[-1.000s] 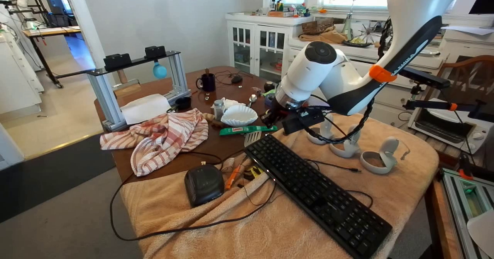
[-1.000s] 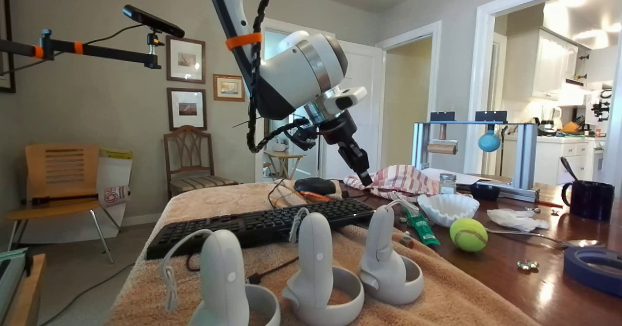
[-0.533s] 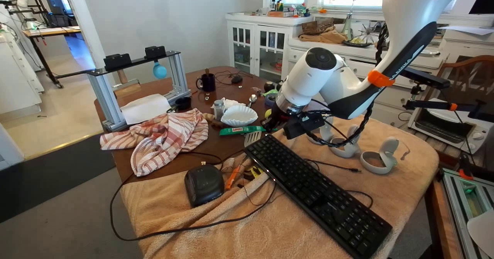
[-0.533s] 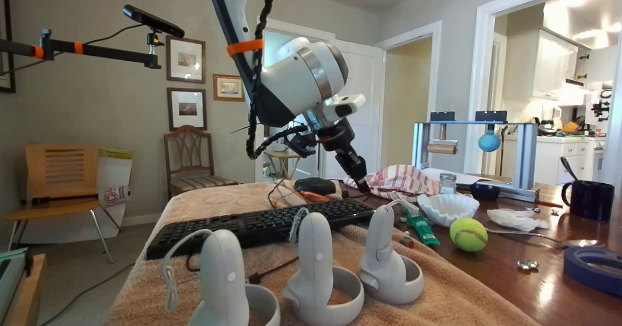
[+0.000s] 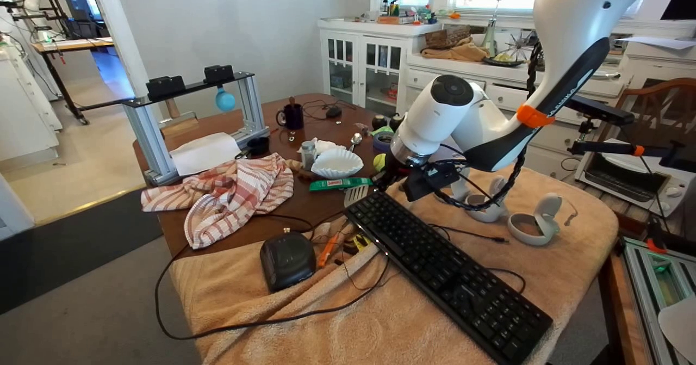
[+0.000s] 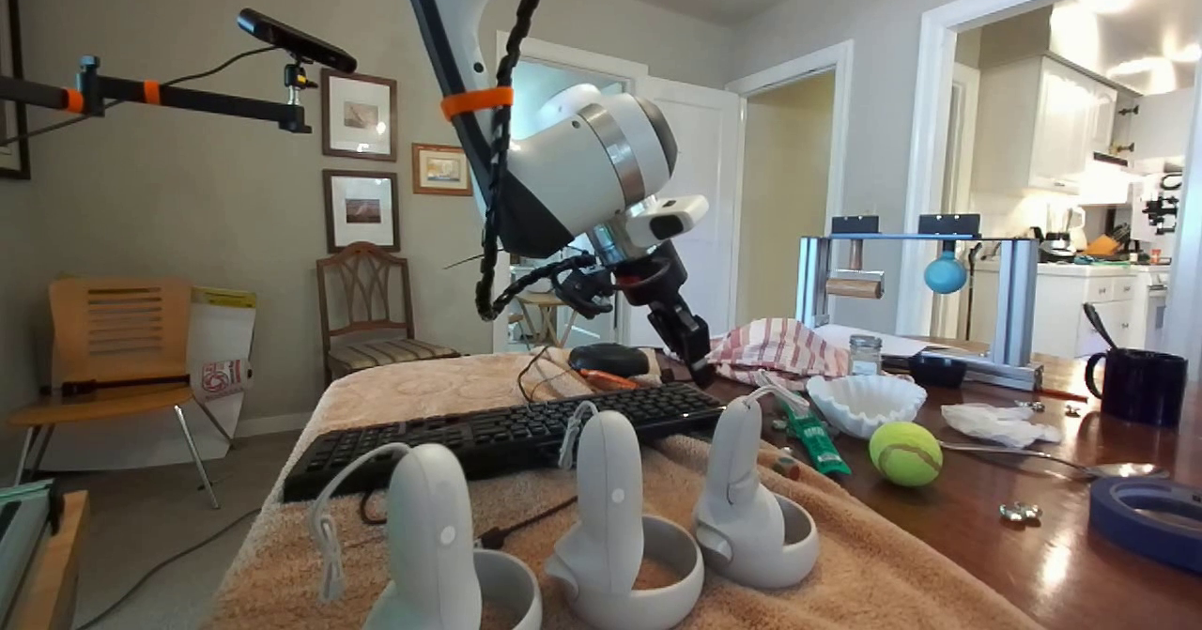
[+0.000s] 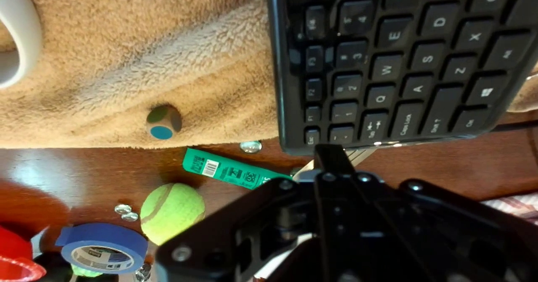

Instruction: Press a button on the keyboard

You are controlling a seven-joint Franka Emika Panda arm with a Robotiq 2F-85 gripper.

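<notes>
The long black keyboard [image 5: 446,270] lies on the tan towel, and its Esc end reaches over the bare wood. It also shows in an exterior view [image 6: 507,433] and in the wrist view [image 7: 386,69], with the Esc key [image 7: 312,136] at its corner. My gripper [image 5: 379,187] points down at that end. Its tip [image 6: 702,374] sits just above the keyboard's end. In the wrist view the fingers [image 7: 333,154] are together with nothing between them, at the edge beside the Esc key. I cannot tell whether the tip touches the keyboard.
A green tube [image 7: 235,170], a tennis ball [image 6: 905,453] and a white fluted bowl [image 5: 337,162] lie near the gripper. Several light grey controllers [image 6: 620,517] stand beside the keyboard. A dark squarish device [image 5: 287,260] with wires and a striped cloth [image 5: 234,196] lie on the opposite side.
My gripper has moved down, closer to the Esc end of the keyboard. In an exterior view the tennis ball has come out from behind the arm. The keyboard has not moved.
</notes>
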